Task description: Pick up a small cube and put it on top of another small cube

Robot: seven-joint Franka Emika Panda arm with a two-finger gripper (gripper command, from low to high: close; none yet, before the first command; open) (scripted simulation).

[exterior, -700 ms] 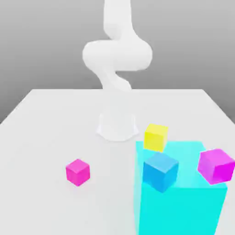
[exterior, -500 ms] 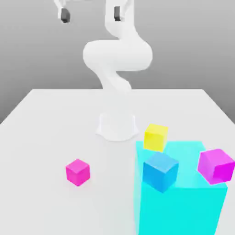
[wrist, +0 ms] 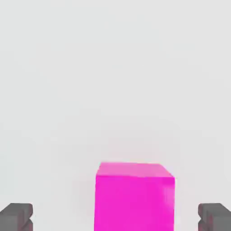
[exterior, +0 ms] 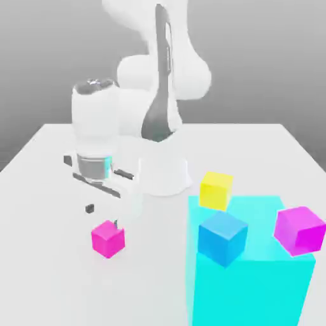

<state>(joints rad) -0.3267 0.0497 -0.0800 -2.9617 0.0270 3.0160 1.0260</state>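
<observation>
The small cube (exterior: 108, 239) is plain hot pink, its faces in slightly different shades — one corner points toward the camera. It sits on the white table (exterior: 44, 280), toward the exterior view's left, well apart from the big cyan block (exterior: 248, 293). The gripper (exterior: 103, 215) is just above it, fingers (wrist: 16, 217) spread apart.
</observation>
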